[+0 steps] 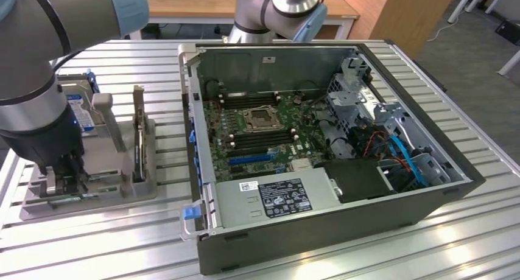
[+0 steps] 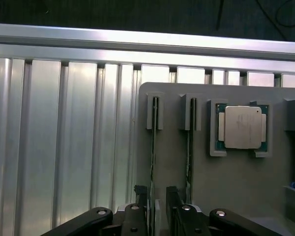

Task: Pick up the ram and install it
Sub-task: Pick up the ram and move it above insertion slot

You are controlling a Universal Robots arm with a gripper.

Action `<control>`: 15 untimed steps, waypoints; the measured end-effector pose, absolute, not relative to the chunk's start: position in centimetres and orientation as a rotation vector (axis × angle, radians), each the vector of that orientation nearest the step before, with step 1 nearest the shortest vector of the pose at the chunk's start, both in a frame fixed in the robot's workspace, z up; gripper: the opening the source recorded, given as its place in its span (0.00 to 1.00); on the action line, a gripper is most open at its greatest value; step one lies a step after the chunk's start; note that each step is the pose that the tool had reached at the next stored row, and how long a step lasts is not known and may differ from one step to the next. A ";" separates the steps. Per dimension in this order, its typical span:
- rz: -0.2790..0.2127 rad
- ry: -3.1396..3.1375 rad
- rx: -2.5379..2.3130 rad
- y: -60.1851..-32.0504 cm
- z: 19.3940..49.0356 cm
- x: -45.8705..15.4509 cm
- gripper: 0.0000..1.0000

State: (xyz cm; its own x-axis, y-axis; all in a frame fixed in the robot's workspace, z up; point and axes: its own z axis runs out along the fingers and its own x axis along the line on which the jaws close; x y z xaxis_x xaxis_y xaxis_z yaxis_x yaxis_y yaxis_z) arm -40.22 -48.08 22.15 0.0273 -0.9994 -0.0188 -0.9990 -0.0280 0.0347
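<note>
The ram (image 2: 153,142) is a thin stick standing on edge in a slot of the grey holder (image 2: 236,182). A second, similar stick (image 2: 189,147) stands in the neighbouring slot. My gripper (image 2: 157,204) is open, with one finger on each side of the first stick's near end and a gap left to each. In the exterior view the gripper (image 1: 65,179) is down at the near end of the holder (image 1: 114,170), on that view's left. The open computer case (image 1: 325,140) lies to the right, and its motherboard (image 1: 260,134) shows long dark memory slots.
A square silver CPU chip (image 2: 242,127) sits in a pocket of the holder beside the sticks. A blue-labelled hard drive (image 1: 81,112) stands upright at the holder's far end. Everything rests on a ribbed aluminium table (image 1: 97,243). Cables and a power supply (image 1: 276,198) fill the case's near side.
</note>
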 end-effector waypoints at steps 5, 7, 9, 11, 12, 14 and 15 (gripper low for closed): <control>-0.059 -2.182 2.243 -48.1 21.7 -40.2 0.30; -0.059 -2.182 2.243 -48.1 21.7 -40.2 0.30; -0.059 -2.182 2.243 -48.1 21.6 -40.2 0.30; -0.059 -2.182 2.243 -48.2 21.4 -40.2 0.30; -0.059 -2.182 2.243 -48.2 21.3 -40.2 0.30; -0.059 -2.182 2.243 -48.2 21.2 -40.2 0.30; -0.059 -2.182 2.243 -48.2 21.1 -40.2 0.30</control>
